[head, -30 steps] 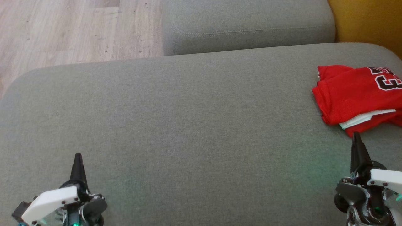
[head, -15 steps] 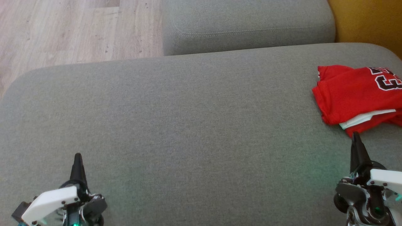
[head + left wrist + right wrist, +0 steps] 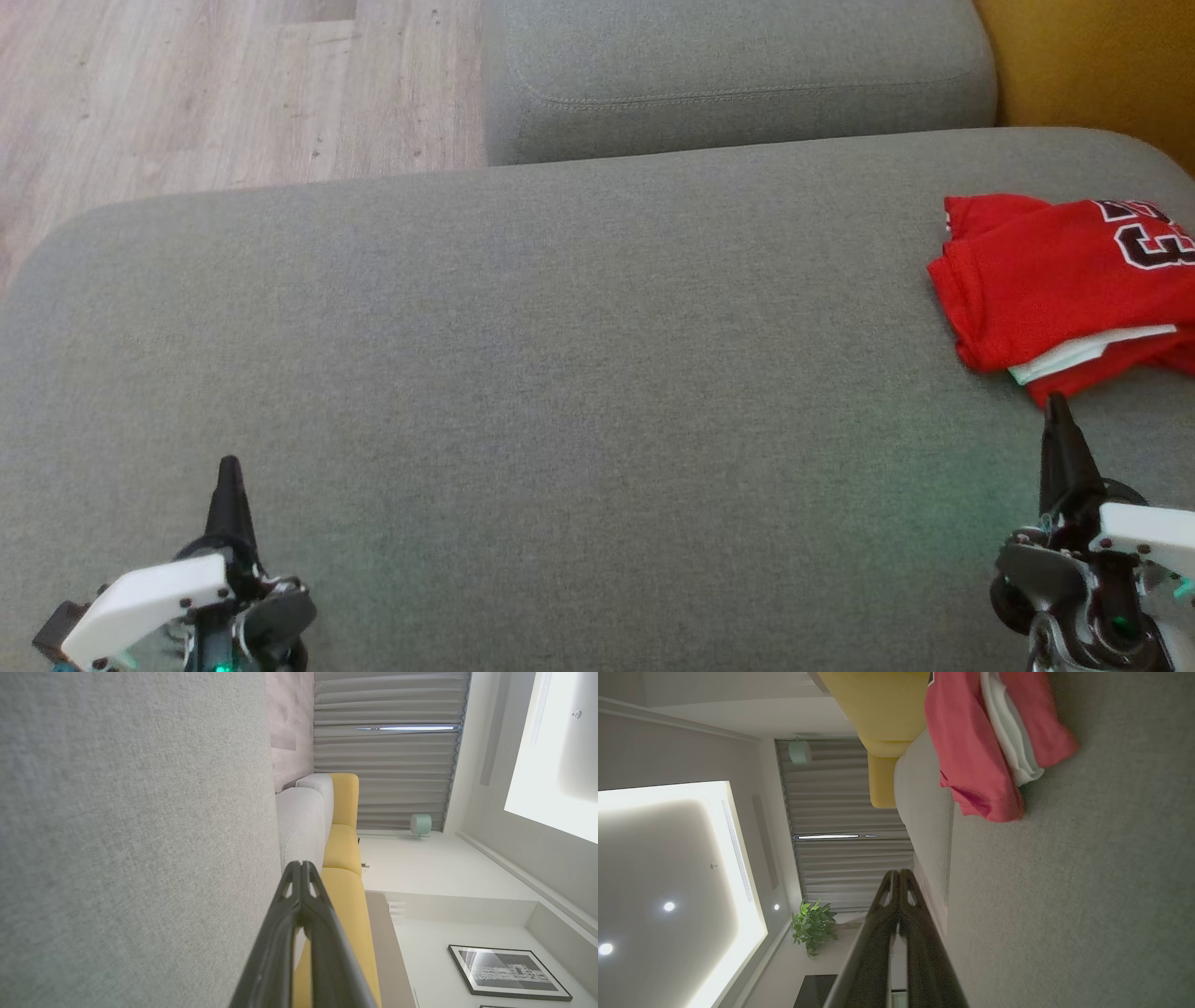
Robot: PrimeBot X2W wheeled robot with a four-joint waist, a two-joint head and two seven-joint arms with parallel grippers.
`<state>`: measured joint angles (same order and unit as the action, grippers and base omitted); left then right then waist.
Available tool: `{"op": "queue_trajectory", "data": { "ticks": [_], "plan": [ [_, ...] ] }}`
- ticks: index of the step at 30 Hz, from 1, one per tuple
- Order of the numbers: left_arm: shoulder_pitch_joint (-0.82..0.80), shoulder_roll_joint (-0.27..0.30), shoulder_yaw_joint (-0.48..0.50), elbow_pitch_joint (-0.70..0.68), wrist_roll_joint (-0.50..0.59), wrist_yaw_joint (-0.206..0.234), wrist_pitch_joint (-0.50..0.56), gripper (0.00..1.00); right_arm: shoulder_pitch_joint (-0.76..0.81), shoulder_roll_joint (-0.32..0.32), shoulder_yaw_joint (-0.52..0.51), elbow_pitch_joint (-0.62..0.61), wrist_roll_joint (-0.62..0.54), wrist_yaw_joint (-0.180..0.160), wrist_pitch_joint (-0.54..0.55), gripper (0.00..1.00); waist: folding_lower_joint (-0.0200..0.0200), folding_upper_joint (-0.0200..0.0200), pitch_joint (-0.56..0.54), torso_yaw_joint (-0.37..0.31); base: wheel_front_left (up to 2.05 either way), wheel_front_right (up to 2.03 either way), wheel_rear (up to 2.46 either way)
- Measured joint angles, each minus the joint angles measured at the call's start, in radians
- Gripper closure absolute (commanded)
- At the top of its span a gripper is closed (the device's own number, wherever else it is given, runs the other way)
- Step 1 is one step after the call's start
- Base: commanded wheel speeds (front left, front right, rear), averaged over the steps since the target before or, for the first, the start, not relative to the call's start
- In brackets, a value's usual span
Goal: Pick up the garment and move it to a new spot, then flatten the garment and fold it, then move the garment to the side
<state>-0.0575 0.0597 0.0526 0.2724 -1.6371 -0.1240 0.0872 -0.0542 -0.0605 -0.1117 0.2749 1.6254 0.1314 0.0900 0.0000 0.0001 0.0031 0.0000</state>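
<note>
Nothing has moved in the last second | head view: our left gripper (image 3: 229, 467) and right gripper (image 3: 1057, 406) empty, fingers together, over the sofa seat (image 3: 560, 373); folded red shirt (image 3: 1055, 280) at its right edge | left wrist view: fingers together, bare seat | right wrist view: fingers together, shirt ahead, untouched | we judge the set-aside step done; next we need only stay clear.

Matt woven grey cushion (image 3: 560, 373); red cloth garment (image 3: 1046, 280)

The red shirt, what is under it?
The red shirt lies bunched on the grey cushion. A white strip peeks out between its red layers near the front edge. Anything else beneath it is covered by the cloth, so I cannot tell.
</note>
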Motion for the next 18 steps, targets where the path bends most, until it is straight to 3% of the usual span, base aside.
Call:
{"op": "queue_trajectory", "data": {
  "ticks": [18],
  "plan": [
    [0.0,-0.002,0.007,0.0,0.001,0.0,0.001,1.0,0.0,0.003,-0.005,0.0,0.0,0.0,0.003,1.0,0.0,0.0,0.0,0.0,0.0,0.0,0.0]
  ]
}}
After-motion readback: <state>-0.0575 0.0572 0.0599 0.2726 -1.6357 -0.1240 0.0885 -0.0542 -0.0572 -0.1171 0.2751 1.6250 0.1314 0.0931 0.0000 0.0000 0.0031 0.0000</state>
